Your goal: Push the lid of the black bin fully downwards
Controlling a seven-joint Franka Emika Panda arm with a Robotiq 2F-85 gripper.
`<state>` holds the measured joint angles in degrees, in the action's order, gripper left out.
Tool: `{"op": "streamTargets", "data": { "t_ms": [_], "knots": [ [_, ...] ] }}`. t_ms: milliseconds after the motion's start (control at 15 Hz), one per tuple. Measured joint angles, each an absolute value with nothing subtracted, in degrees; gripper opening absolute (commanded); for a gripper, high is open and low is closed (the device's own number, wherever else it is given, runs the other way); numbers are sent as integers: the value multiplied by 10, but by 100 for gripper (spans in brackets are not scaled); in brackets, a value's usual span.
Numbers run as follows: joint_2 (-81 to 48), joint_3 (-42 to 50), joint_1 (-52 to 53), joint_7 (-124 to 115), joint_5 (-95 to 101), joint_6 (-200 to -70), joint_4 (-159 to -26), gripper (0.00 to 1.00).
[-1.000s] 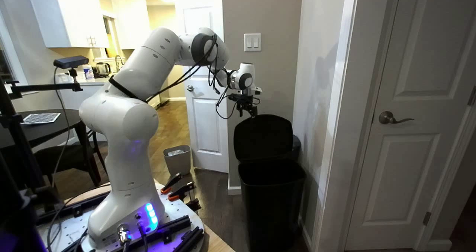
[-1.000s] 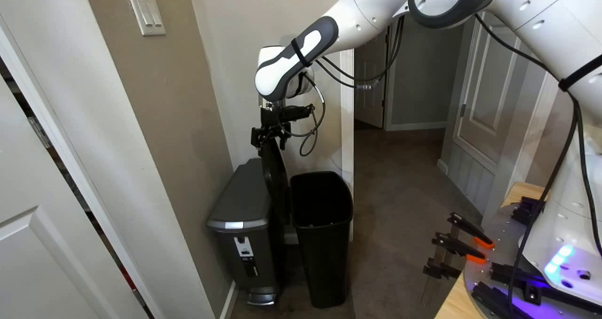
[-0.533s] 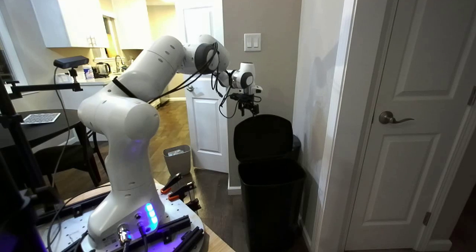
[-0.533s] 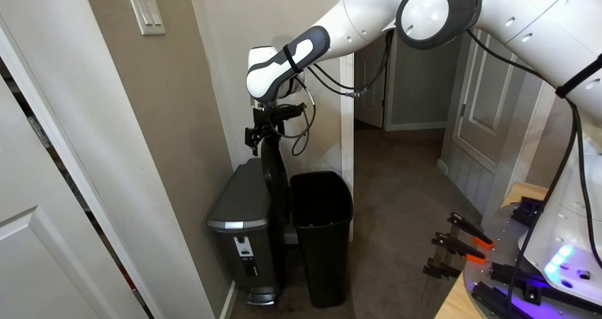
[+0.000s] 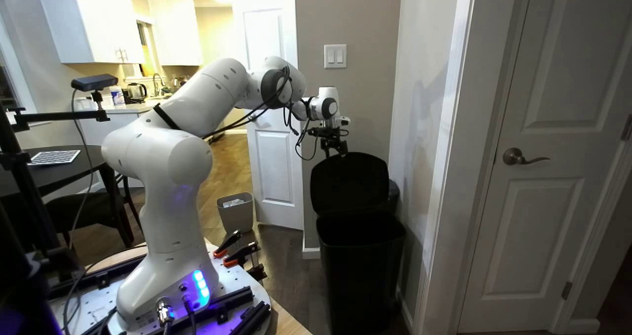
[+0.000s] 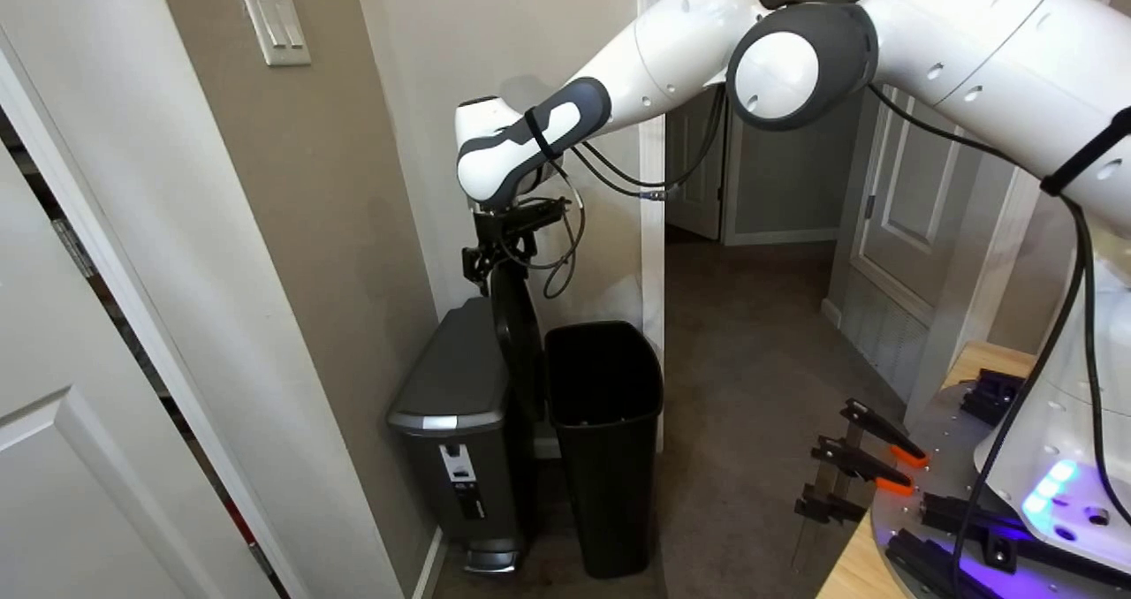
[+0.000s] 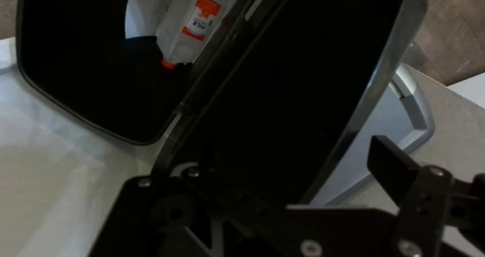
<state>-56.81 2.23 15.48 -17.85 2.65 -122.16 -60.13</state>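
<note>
The black bin point(image 5: 360, 280) stands on the floor with its top uncovered; it also shows in an exterior view point(image 6: 610, 493). Its lid point(image 5: 350, 184) stands nearly upright at the rear edge, also in an exterior view point(image 6: 515, 338), and its dark inner face fills the middle of the wrist view point(image 7: 288, 71). My gripper point(image 5: 337, 151) is at the lid's upper edge, fingers pointing down. In the wrist view the gripper point(image 7: 293, 147) is open, one finger point(image 7: 392, 170) on the far side of the lid's edge. The other finger is dark against the lid; contact cannot be told.
A grey step bin point(image 6: 455, 360) stands right behind the lid, beside a wall point(image 6: 300, 184). A milk bottle point(image 7: 193, 25) lies inside the black bin. A small grey wastebasket point(image 5: 236, 219) stands on the floor. A white door point(image 5: 558, 177) is at the side.
My arm's elbow has come down and the gripper has reached outward, away from the base, and slightly lower at the lid's top edge. The lid and bin have not visibly moved.
</note>
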Motion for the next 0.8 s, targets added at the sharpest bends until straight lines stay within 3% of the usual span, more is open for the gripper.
{"op": "streamTargets", "data": {
  "t_ms": [800],
  "knots": [
    [-575, 108, 199, -285, 140, -1151, -568, 100]
  ]
}}
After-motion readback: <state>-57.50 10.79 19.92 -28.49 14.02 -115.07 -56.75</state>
